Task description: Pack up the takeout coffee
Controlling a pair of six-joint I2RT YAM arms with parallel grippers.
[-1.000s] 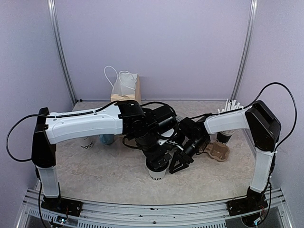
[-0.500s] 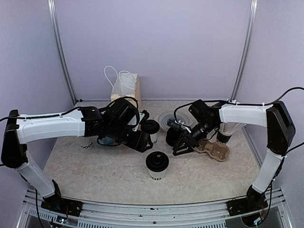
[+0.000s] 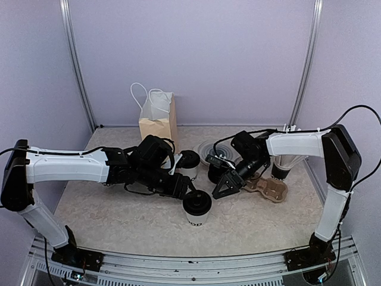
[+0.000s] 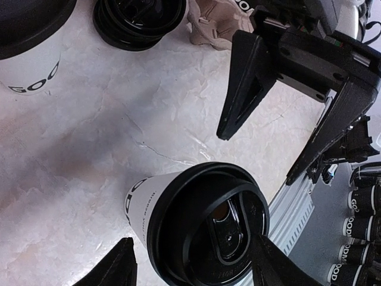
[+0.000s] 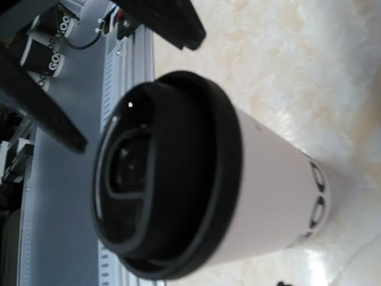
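Left claw now lower, jaws apart either side of takeout coffee.

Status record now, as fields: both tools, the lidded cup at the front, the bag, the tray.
left tool: open, fingers either side of the takeout coffee; contact unclear
right tool: open, empty, near the cup's right side, not touching
takeout coffee: upright on the table, lid on
paper bag: standing at the rear, apart from the cup
carrier tray: flat on the right

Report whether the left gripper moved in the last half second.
Yes. The left gripper drew away from the paper bag and closer to the takeout coffee.
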